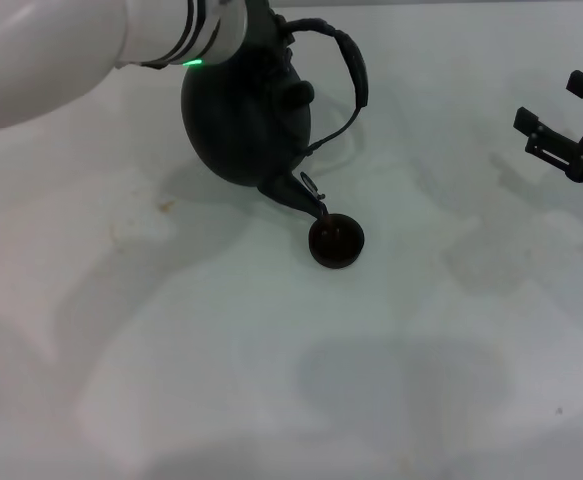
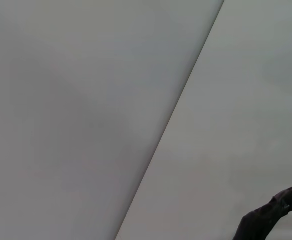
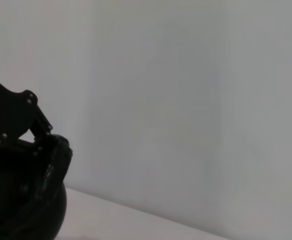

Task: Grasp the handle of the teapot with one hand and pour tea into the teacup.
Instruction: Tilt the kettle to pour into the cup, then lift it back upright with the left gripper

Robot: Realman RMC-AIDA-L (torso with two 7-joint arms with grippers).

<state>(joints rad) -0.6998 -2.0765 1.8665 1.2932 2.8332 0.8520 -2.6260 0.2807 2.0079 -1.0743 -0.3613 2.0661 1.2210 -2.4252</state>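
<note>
Overhead, the left gripper (image 1: 261, 25), fingers hidden, tips the heavy rigid teapot (image 1: 246, 125) by its handle (image 1: 351, 65); spout over the light, tippable teacup (image 1: 336, 241); right gripper (image 1: 551, 125) idles open.

One teapot (image 1: 243, 125) (single handle (image 1: 352, 62)), one teacup (image 1: 336, 241), two hands: left (image 1: 261, 25), right (image 1: 563, 125)

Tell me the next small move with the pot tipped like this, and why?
Probably hold this tilt, or tip slightly more. The teapot, carried by the left arm, is tilted with its spout directly over the teacup, so it looks lined up. Whether tea is flowing cannot be seen. The right gripper is parked far to the right.
</note>
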